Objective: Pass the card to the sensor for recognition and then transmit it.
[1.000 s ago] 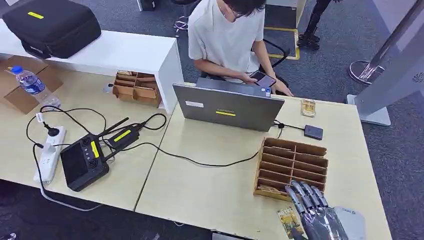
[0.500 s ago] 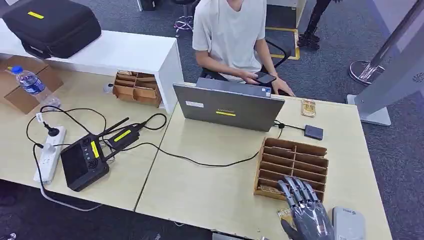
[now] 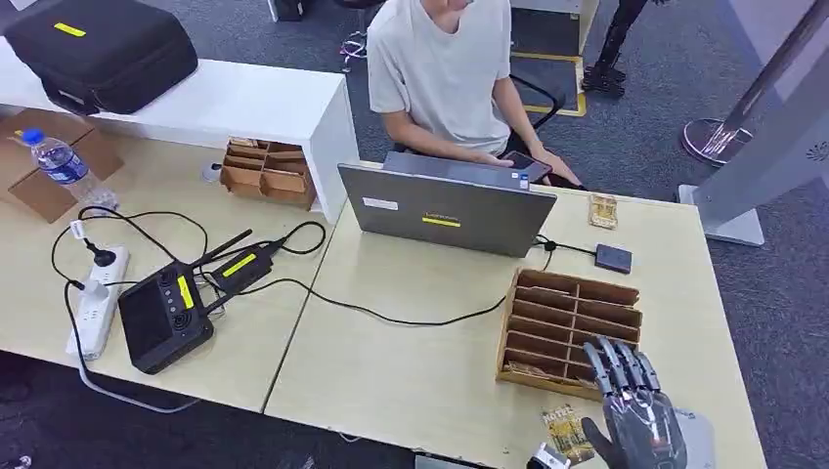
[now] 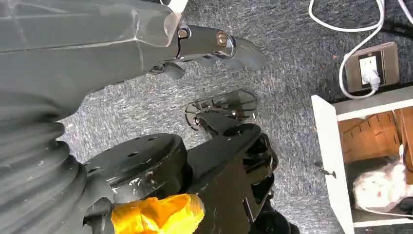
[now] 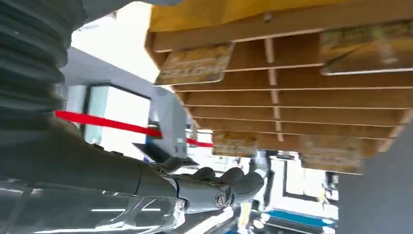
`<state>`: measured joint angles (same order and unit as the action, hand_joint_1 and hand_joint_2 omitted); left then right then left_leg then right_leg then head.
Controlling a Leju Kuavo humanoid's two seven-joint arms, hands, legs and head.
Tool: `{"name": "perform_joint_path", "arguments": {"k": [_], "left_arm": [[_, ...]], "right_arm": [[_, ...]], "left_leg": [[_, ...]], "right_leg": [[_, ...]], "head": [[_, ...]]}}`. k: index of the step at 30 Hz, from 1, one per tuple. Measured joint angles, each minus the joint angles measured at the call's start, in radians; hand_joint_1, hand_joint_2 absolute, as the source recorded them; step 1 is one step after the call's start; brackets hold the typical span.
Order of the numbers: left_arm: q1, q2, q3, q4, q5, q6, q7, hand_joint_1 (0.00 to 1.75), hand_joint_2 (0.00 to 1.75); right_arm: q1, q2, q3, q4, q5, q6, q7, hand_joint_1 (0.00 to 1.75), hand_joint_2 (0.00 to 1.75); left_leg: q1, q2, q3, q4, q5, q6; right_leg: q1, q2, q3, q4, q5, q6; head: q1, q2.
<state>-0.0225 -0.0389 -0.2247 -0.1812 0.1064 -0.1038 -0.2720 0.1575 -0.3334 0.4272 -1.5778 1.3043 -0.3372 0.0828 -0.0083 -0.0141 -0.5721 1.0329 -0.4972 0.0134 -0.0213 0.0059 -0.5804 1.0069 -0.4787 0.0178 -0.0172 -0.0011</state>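
Bottom right of the head view: right hand (image 3: 633, 415) hovers over the wooden slotted rack's (image 3: 570, 324) near edge, fingers spread, holding nothing (card (image 3: 565, 431) lies on the table just beside it).

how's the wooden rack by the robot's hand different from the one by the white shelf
The near rack lies on the right table beside the right hand; the far rack sits against the white shelf on the left table. The near rack looks larger, with more slots showing. Both are brown, divided wooden trays.
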Motion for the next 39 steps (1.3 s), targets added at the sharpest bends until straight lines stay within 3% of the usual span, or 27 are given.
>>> {"name": "perform_joint_path", "arguments": {"k": [8, 13, 39], "left_arm": [[0.001, 0.000, 0.000, 0.000, 0.007, 0.003, 0.000, 0.00, 1.75], [0.001, 0.001, 0.000, 0.000, 0.007, 0.004, 0.000, 0.00, 1.75], [0.001, 0.001, 0.000, 0.000, -0.005, 0.004, 0.001, 0.00, 1.75]], "right_arm": [[0.033, 0.001, -0.120, 0.028, 0.011, -0.060, 0.013, 0.00, 1.75], [0.063, 0.002, -0.170, 0.026, 0.008, -0.061, 0.006, 0.00, 1.75], [0.040, 0.090, -0.190, 0.054, 0.041, -0.061, -0.072, 0.00, 1.75]], "left_leg": [[0.000, 0.000, 0.000, 0.000, 0.000, 0.000], [0.000, 0.000, 0.000, 0.000, 0.000, 0.000], [0.000, 0.000, 0.000, 0.000, 0.000, 0.000]], "right_leg": [[0.000, 0.000, 0.000, 0.000, 0.000, 0.000], [0.000, 0.000, 0.000, 0.000, 0.000, 0.000], [0.000, 0.000, 0.000, 0.000, 0.000, 0.000]], "head": [[0.000, 0.000], [0.000, 0.000], [0.000, 0.000]]}}
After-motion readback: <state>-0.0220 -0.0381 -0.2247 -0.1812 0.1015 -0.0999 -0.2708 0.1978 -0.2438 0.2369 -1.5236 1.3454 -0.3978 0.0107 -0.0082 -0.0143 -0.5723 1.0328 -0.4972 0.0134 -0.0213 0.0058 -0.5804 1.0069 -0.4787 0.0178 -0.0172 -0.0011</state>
